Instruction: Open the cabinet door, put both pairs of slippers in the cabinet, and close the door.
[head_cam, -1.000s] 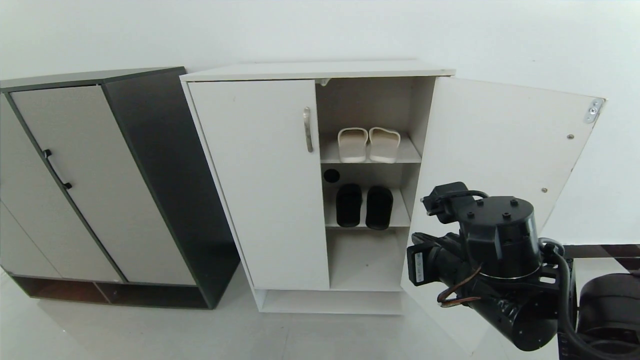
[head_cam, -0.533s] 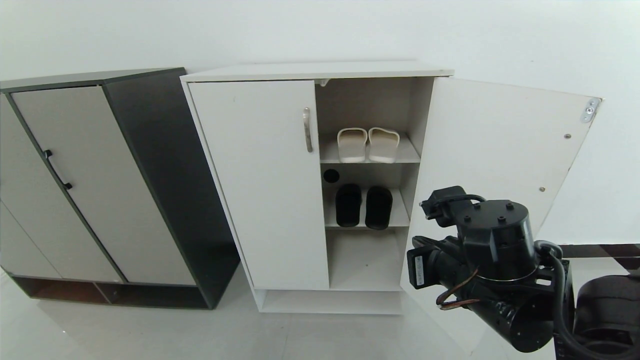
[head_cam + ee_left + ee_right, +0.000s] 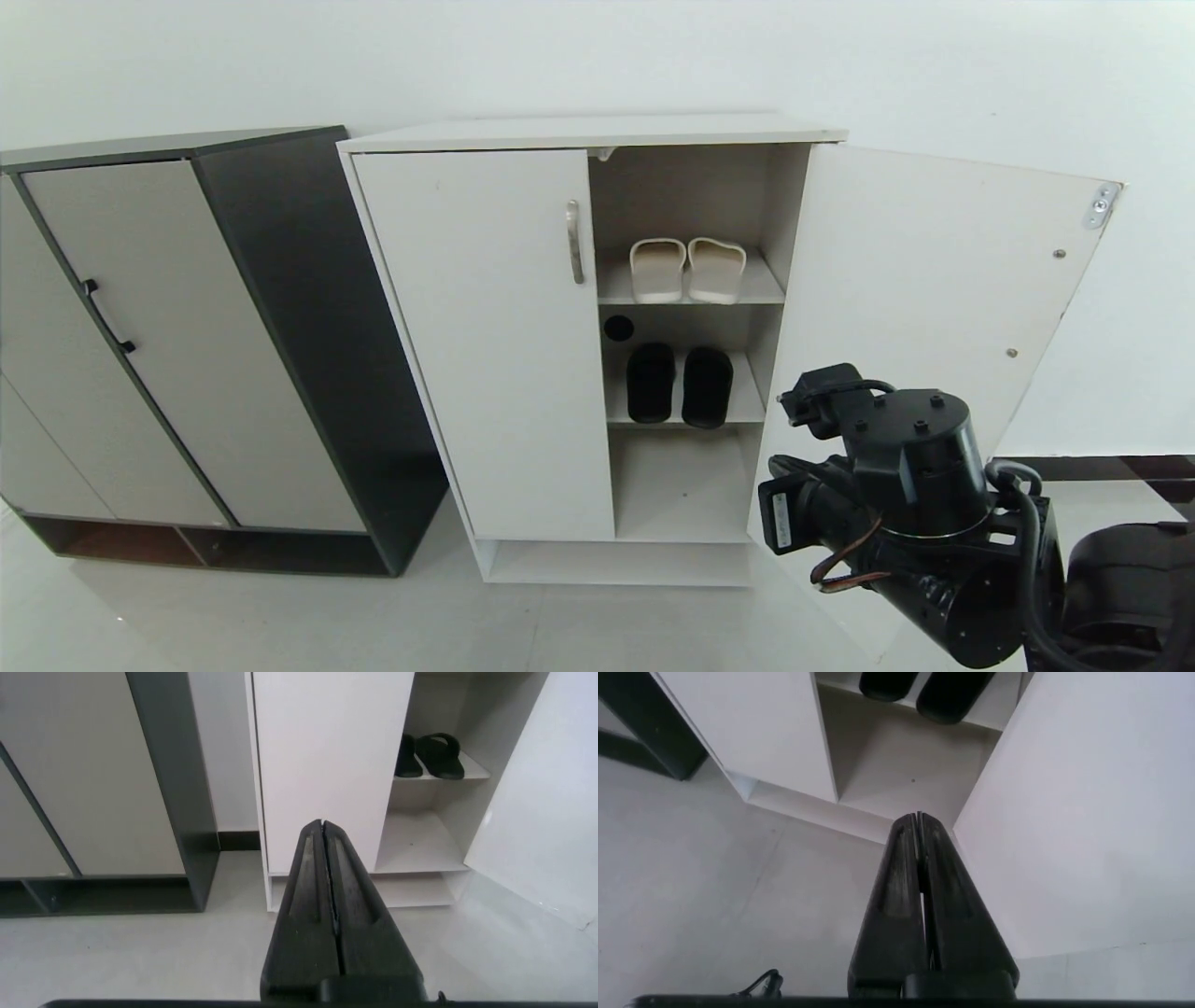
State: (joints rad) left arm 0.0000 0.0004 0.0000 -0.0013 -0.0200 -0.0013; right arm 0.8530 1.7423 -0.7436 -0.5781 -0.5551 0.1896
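Observation:
The white cabinet (image 3: pixel 597 135) stands with its right door (image 3: pixel 924 280) swung wide open and its left door (image 3: pixel 485 345) closed. A pair of white slippers (image 3: pixel 688 269) sits on the top shelf. A pair of black slippers (image 3: pixel 679 384) sits on the middle shelf (image 3: pixel 434 754). The bottom compartment (image 3: pixel 906 775) is bare. My right gripper (image 3: pixel 920 819) is shut and empty, low over the floor beside the open door's inner face. My left gripper (image 3: pixel 322 826) is shut and empty, held back from the closed left door.
A dark grey cabinet (image 3: pixel 261 327) with closed doors stands a little to the left of the white cabinet. Pale floor (image 3: pixel 560 625) stretches in front of both. The open door juts out toward my right arm (image 3: pixel 915 523).
My right arm has sunk a little lower and shifted slightly left in the head view. The slippers and the left door have not moved.

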